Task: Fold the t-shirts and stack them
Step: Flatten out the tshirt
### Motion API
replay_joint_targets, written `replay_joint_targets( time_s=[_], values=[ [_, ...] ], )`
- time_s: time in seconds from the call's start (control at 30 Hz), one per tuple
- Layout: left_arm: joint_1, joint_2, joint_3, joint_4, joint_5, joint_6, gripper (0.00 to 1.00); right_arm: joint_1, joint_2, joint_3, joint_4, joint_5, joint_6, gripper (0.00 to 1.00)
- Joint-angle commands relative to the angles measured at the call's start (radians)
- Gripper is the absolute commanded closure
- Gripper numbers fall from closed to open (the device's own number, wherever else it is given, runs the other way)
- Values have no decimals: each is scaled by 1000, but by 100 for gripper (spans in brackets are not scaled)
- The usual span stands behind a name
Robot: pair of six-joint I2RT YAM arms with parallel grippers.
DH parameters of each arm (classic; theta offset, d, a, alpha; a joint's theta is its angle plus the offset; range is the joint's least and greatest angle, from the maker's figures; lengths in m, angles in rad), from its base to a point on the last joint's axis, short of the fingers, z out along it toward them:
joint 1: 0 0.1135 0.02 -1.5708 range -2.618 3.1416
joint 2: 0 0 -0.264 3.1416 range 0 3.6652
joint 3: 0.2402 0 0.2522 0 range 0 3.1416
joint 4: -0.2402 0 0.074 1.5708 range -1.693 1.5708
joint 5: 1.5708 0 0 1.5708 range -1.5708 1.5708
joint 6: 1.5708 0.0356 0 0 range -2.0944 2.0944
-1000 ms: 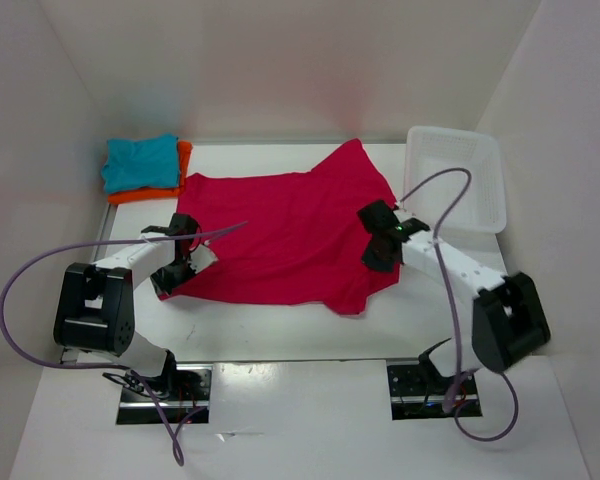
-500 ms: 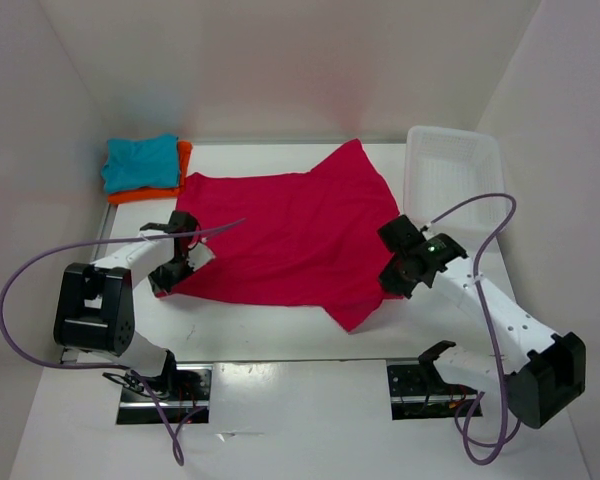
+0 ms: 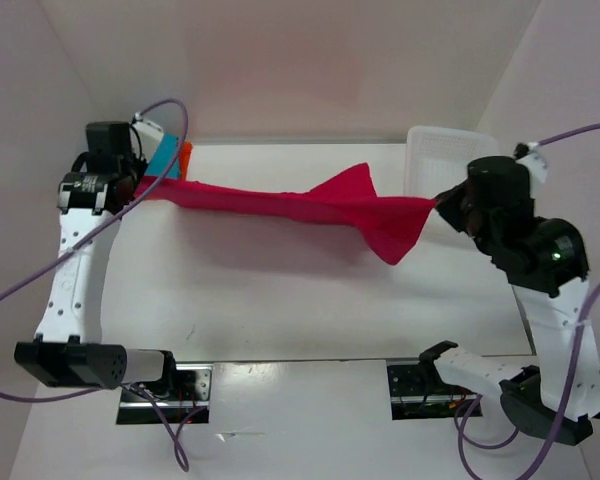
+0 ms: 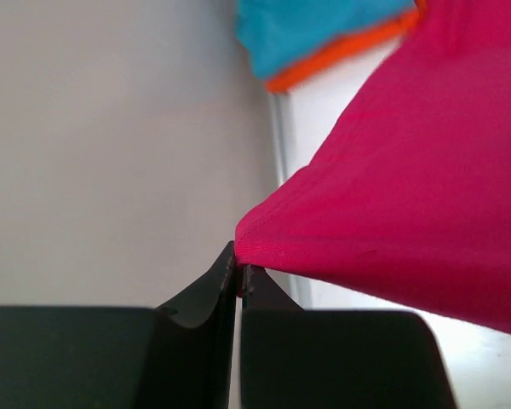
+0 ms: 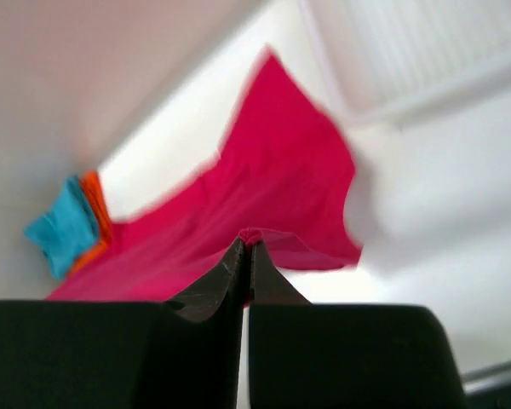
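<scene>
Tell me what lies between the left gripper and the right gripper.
The pink-red t-shirt, stretched taut, spans from the left gripper to the right gripper, each shut on one end. The top view shows it.

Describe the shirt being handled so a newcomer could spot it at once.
Look across the white table: a pink-red shirt hangs stretched in the air between the left end effector and the right end effector, each pinching one edge. Unlike the teal shirt and orange shirt stacked in the far left corner, it is unfolded and held up.
</scene>
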Motion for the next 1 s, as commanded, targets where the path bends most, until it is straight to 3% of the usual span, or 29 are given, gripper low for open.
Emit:
replay_joint_targets(
  time_s=[0.0, 0.13, 0.27, 0.37, 0.53, 0.63, 0.73, 0.87, 0.97],
  values=[
    [8, -82, 131, -42, -83, 19, 100, -52, -8, 217, -42, 178, -173, 100],
    [8, -115, 323, -31, -116, 68, 100, -127, 55, 489, -42, 219, -392, 100],
    [8, -134, 458, -11, -163, 126, 100, -117, 93, 636, -24, 217, -423, 100],
    [8, -134, 559, 16, -189, 183, 100, -71, 121, 728, 7, 217, -457, 100],
    [8, -68, 694, 68, -221, 266, 100, 89, 225, 900, 16, 355, -500, 100],
    [8, -37, 671, 104, -221, 297, 100, 168, 277, 909, 54, 444, -550, 100],
    [8, 12, 553, 113, -167, 288, 100, 240, 346, 879, 114, 553, -616, 100],
    [8, 107, 428, 113, -74, 216, 100, 241, 450, 785, 255, 629, -730, 100],
    [8, 171, 348, 122, -32, 182, 100, 206, 556, 765, 312, 568, -739, 100]
  ],
)
